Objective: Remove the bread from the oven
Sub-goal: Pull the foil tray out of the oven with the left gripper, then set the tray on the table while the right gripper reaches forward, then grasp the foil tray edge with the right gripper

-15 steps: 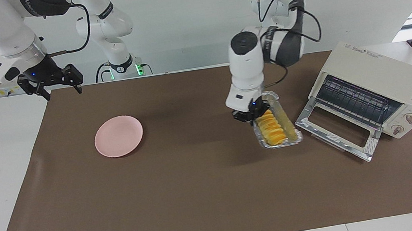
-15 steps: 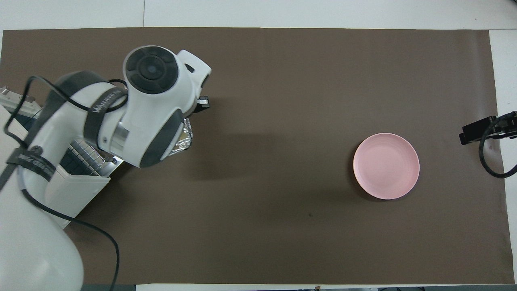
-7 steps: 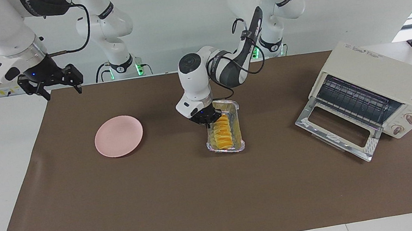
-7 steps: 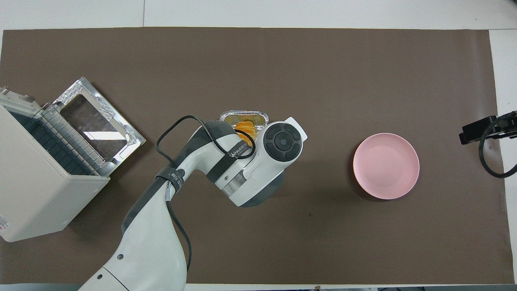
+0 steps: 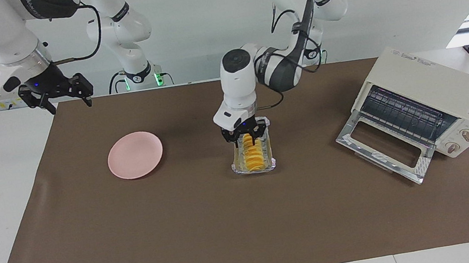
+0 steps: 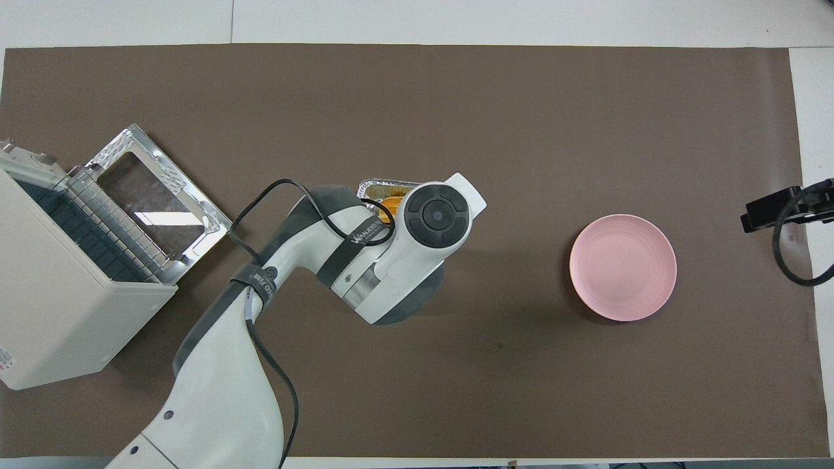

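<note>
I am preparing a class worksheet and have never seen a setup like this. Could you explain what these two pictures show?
Two white robot arms work at a table covered by a brown mat. One picture faces the robots; the other looks down from above them. On the mat lie a round pink plate, a cream-white toaster oven with its glass door dropped open, and a rectangular silver foil tray carrying the golden ridged bread. The left gripper is over the tray's end, fingers spread, holding nothing. The right gripper waits, open, high above the mat's side edge.
</note>
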### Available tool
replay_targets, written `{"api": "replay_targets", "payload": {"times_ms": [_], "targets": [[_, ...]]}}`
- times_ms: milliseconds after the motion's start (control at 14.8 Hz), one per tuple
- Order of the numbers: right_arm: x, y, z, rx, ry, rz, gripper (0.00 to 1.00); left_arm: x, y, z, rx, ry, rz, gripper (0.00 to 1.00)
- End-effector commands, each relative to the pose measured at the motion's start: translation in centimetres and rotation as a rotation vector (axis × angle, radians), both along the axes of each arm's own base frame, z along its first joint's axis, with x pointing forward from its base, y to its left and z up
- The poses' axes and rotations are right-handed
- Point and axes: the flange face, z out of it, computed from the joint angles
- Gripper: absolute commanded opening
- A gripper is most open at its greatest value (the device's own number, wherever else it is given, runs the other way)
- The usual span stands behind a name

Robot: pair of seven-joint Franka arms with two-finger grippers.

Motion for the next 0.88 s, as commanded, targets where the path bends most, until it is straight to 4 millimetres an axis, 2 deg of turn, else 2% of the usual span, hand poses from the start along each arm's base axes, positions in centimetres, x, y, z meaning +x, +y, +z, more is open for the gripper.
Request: {"api": "replay_targets", "payload": {"times_ms": [0, 135, 203, 338, 405, 541, 608, 811], "targets": [[-1.1, 0.3, 0.1, 0.006, 0.023, 0.001, 1.0, 1.4, 10.3, 7.4, -0.013, 0.027, 0.131, 1.0], [-0.7, 1.4, -0.2, 0.02, -0.01, 0.009, 1.0, 2.3, 16.8, 10.4, -0.002, 0.04, 0.171, 1.0], [-0.6, 3.0, -0.7, 0.023, -0.036, 0.028, 1.0, 2.5, 19.6, 11.2, 0.01, 0.058, 0.16, 1.0], [-0.2, 6.6, -3.4, 0.017, -0.08, -0.004, 1.0, 2.6, 25.8, 11.7, 0.037, 0.129, 0.154, 1.0], [0.0, 9.6, -5.2, 0.018, -0.091, -0.021, 1.0, 2.5, 28.2, 11.6, 0.044, 0.156, 0.148, 1.0], [1.5, 15.4, -8.7, 0.031, -0.095, -0.105, 1.0, 2.0, 31.5, 11.3, 0.052, 0.197, 0.144, 1.0], [2.3, 19.0, -10.5, 0.042, -0.109, -0.16, 1.0, 2.0, 32.7, 11.1, 0.052, 0.212, 0.147, 1.0], [3.5, 29.0, -15.5, 0.079, -0.141, -0.237, 1.0, 2.0, 34.5, 11.0, 0.048, 0.216, 0.165, 1.0]]}}
